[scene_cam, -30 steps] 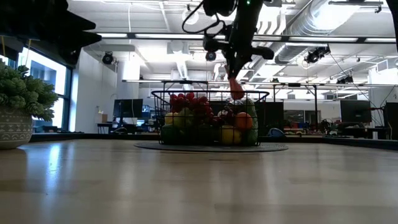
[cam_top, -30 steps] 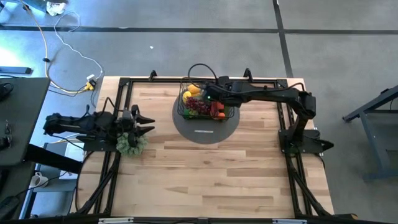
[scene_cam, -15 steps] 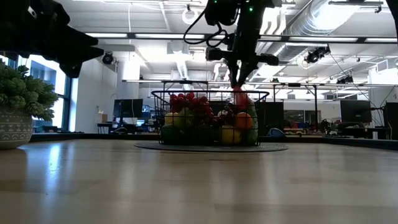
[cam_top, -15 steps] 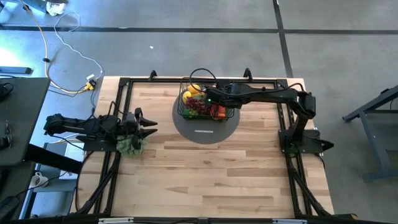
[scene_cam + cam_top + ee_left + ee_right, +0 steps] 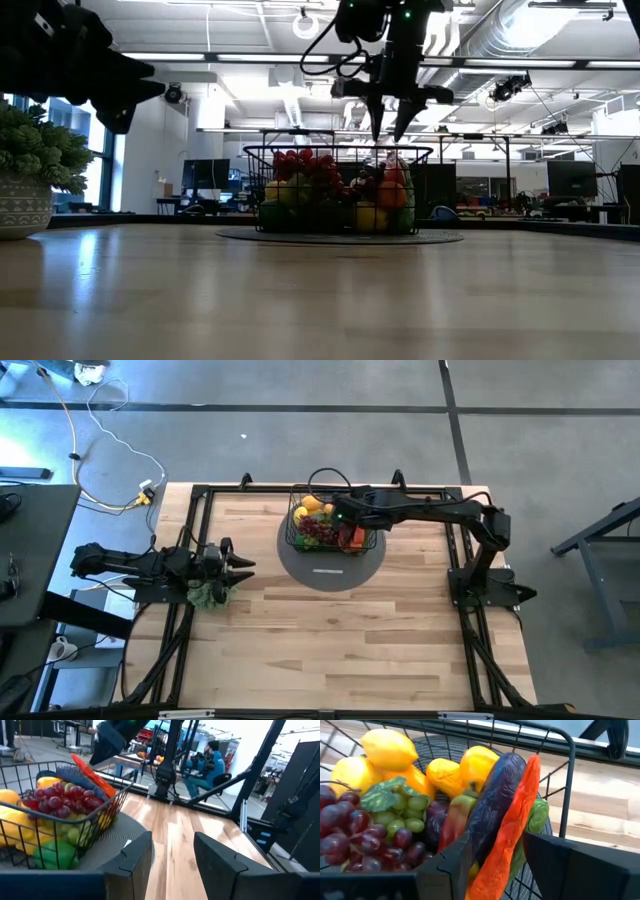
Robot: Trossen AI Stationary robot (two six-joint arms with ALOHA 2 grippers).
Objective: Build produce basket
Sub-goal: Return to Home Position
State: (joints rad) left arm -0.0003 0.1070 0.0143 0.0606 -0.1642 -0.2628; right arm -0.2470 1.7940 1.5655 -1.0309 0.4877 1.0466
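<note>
The black wire basket (image 5: pixel 330 525) (image 5: pixel 340 190) stands on a round grey disc (image 5: pixel 330 568) at the table's far middle. It holds produce: yellow lemons (image 5: pixel 390 750), purple grapes (image 5: pixel 345 830), green grapes (image 5: pixel 402 815), a dark aubergine (image 5: pixel 495 800) and a long orange-red piece (image 5: pixel 517 820) that leans on the basket's wire wall. My right gripper (image 5: pixel 388 130) (image 5: pixel 496 840) hangs open just above the basket's right end, its fingers clear of the produce. My left gripper (image 5: pixel 245 567) (image 5: pixel 172 840) is open and holds nothing, level at the table's left edge.
A potted green plant (image 5: pixel 207 595) (image 5: pixel 35 170) sits under my left gripper at the left edge. Black frame rails (image 5: pixel 200 500) run round the table. Bare wood (image 5: pixel 340 640) spreads over the near half. A seated person (image 5: pixel 207 765) shows in the room behind.
My right gripper has opened above the basket and let go of the long orange-red piece. The piece has dropped from below the fingers into the basket's right end, where it now leans. My left gripper has sunk a little over the plant.
</note>
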